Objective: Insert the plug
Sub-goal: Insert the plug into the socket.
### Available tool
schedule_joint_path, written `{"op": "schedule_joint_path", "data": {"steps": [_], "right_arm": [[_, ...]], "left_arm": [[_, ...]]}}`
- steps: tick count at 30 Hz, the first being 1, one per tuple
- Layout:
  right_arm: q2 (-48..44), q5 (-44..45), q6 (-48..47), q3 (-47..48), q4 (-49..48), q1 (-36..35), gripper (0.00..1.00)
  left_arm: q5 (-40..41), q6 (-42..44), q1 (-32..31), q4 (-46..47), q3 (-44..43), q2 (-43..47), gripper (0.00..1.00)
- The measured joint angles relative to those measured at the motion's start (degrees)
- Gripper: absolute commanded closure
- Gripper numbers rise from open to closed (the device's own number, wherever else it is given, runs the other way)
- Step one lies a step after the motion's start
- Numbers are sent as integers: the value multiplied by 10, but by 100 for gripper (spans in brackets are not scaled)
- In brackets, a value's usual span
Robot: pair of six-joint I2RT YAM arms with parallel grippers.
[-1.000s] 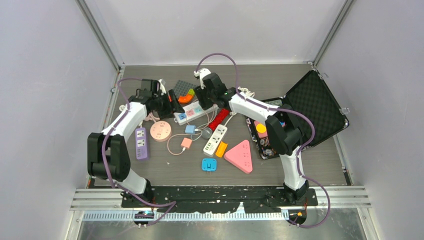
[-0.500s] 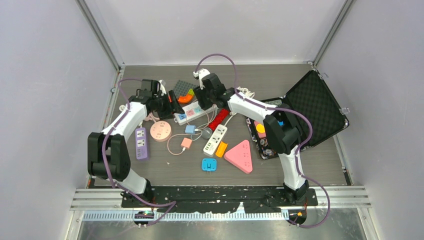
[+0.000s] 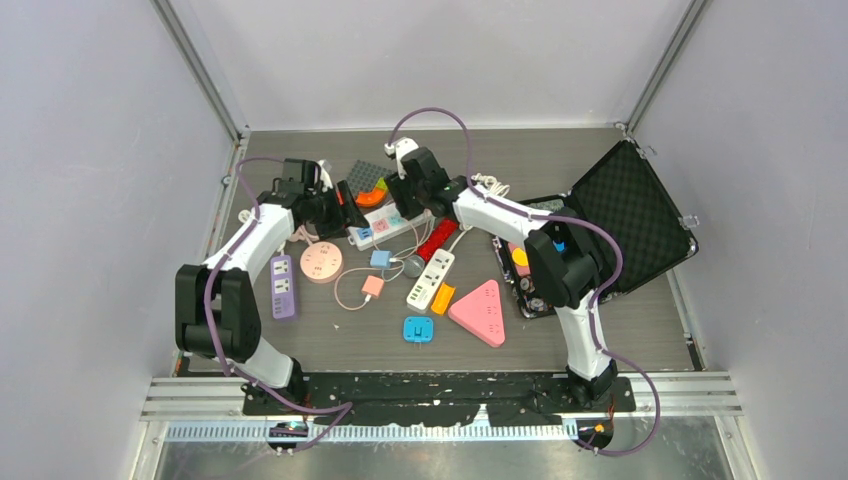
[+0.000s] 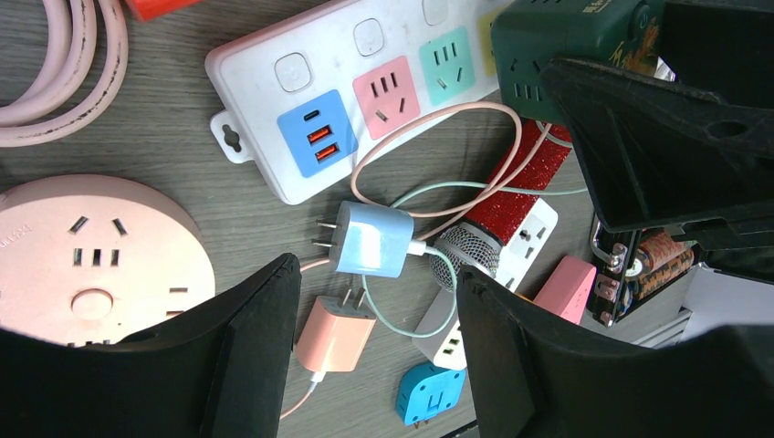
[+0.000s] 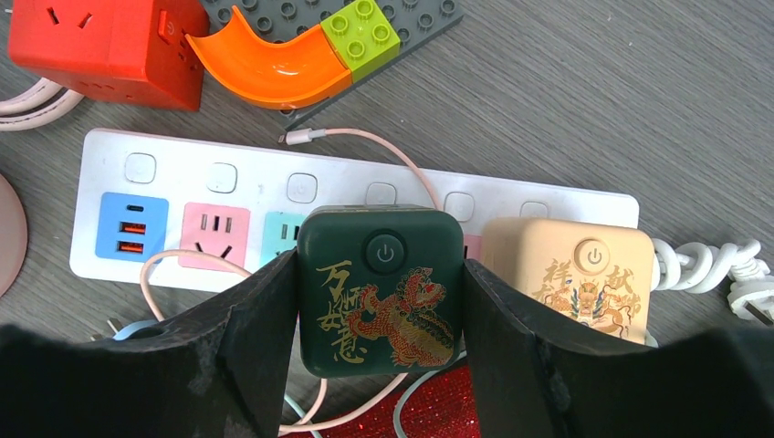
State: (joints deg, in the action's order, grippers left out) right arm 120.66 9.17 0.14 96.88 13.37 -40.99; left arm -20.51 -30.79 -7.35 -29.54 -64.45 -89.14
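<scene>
My right gripper is shut on a dark green cube plug with a gold and red dragon print. It holds it over the white power strip, between the teal socket and a cream cube plug that sits on the strip. The green plug also shows in the left wrist view. My left gripper is open and empty, above a blue charger and a pink charger. In the top view both grippers are at the strip.
A red cube socket and toy bricks lie behind the strip. A pink round socket, a sparkly red microphone, a small blue adapter, a pink triangle socket and an open black case surround it.
The right arm has barely moved over the strip with the green plug. The left arm has stayed in place.
</scene>
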Motion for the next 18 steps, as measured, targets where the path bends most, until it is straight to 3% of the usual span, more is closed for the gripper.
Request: {"op": "schedule_joint_path", "data": {"steps": [18], "right_arm": [[3, 43, -3, 25, 52, 2, 95]], "left_arm": [[0, 0, 0, 0, 0, -3, 38]]}}
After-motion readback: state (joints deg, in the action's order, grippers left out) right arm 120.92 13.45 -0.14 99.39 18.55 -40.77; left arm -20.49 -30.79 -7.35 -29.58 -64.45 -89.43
